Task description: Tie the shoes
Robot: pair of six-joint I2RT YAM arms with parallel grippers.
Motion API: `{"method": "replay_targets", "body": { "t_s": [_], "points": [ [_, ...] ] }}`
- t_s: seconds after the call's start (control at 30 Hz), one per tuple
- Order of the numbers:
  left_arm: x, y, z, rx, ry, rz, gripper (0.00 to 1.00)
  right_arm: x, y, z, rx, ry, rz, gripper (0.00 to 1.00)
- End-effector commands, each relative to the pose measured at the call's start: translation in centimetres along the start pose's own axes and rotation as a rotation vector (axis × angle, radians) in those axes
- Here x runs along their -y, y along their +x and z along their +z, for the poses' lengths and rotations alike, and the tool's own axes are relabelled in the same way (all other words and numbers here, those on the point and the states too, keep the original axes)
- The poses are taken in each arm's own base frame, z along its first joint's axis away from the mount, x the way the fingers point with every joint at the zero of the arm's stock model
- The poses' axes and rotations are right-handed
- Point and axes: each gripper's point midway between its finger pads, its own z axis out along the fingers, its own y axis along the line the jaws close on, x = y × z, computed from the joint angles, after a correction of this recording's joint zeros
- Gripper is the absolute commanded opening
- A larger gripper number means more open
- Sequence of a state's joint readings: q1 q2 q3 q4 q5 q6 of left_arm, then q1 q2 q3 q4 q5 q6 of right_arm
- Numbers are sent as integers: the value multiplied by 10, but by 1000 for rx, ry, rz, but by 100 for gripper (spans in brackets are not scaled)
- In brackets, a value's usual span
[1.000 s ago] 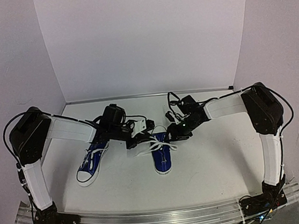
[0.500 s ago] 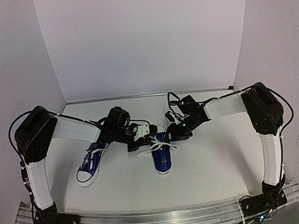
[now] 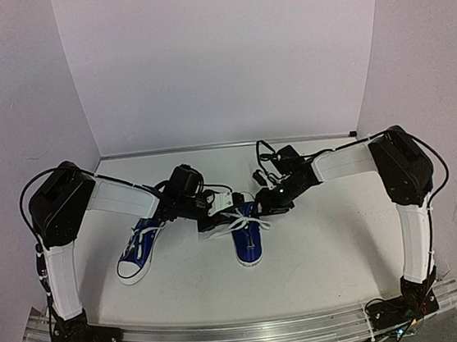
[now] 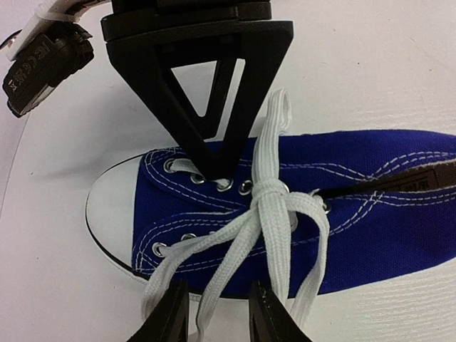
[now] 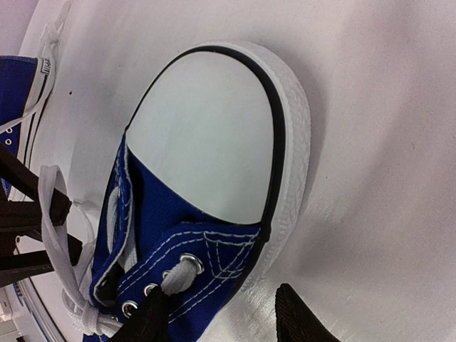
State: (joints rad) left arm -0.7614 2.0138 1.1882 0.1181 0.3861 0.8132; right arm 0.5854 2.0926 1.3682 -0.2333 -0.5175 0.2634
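Two blue shoes with white laces lie on the white table: one at the left (image 3: 141,249), one in the middle (image 3: 249,239). The middle shoe (image 4: 370,214) has its laces crossed in a knot (image 4: 267,194), with loops and ends spilling over its side. My left gripper (image 4: 216,313) (image 3: 217,219) is open at that side, and one lace strand (image 4: 206,303) runs loosely between its fingers. My right gripper (image 5: 224,320) (image 3: 267,205) is open. One of its fingers (image 4: 214,142) presses on the eyelet row, and the other finger (image 5: 303,320) stands beside the sole.
White walls close the table (image 3: 336,249) in at the back and on both sides. The left shoe lies under my left forearm, with its toe cap (image 3: 129,269) pointing to the near edge.
My left arm has reached further right and brought its gripper down against the middle shoe's laces. The right arm and both shoes have stayed put.
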Motion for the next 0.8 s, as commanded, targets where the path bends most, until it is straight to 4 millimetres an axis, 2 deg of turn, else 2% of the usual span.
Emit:
{"method": "replay_targets", "body": {
  "t_s": [0.0, 0.1, 0.17, 0.5, 0.77],
  "points": [
    [-16, -19, 3, 33, -54, 42, 24, 8, 3, 9, -18, 33, -2, 48],
    [-16, -20, 1, 32, -58, 38, 7, 9, 3, 10, -20, 38, 0, 48],
    [-19, -19, -3, 24, -76, 34, 0, 11, 4, 10, -20, 42, 3, 48],
    [-34, -6, -26, 14, -156, -39, 0, 18, 9, 14, -32, 56, 13, 47],
    [-41, -1, -35, 3, -196, -64, 0, 22, 11, 15, -37, 61, 19, 47]
  ]
}}
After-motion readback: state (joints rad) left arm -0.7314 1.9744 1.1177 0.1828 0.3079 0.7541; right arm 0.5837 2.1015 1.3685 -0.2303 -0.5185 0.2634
